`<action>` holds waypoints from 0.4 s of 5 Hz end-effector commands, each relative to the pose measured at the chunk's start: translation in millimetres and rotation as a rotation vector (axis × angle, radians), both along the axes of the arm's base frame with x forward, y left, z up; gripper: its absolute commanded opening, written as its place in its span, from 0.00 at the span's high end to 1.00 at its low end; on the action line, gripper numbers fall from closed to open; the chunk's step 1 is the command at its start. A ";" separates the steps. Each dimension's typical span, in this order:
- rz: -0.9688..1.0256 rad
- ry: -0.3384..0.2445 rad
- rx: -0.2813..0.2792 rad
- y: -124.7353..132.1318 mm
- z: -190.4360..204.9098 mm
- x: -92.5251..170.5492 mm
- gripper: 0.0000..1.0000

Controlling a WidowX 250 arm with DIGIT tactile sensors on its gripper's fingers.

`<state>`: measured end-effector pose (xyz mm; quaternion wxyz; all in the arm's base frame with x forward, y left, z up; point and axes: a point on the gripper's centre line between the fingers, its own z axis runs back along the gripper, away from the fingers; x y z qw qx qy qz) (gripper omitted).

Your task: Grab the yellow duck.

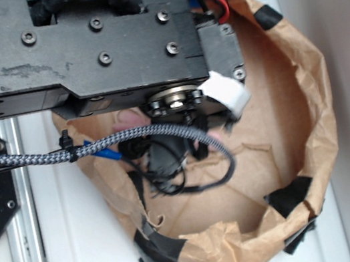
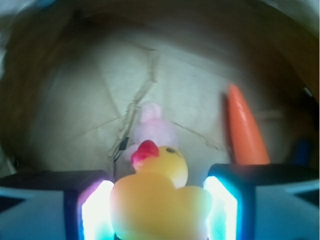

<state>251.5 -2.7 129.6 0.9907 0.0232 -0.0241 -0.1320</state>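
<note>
The yellow duck point(image 2: 155, 200) sits between the two fingers point(image 2: 92, 210) of the claw point(image 2: 156, 212), red beak pointing away from the camera; the pads press its sides, pinching it. Just behind it lies a pink plush point(image 2: 152, 125), with an orange carrot point(image 2: 245, 130) to the right, all inside a brown paper bag point(image 1: 314, 113) on the white bench point(image 1: 82, 256).

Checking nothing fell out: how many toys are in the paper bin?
3: the yellow duck between the gripper fingers, a pink plush behind it, an orange carrot to the right. The arm may hide others.
</note>
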 end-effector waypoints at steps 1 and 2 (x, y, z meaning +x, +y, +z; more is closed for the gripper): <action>0.279 -0.089 0.049 -14.9 45.4 6.0 1.00; 0.304 -0.088 0.052 -9.8 41.6 14.1 1.00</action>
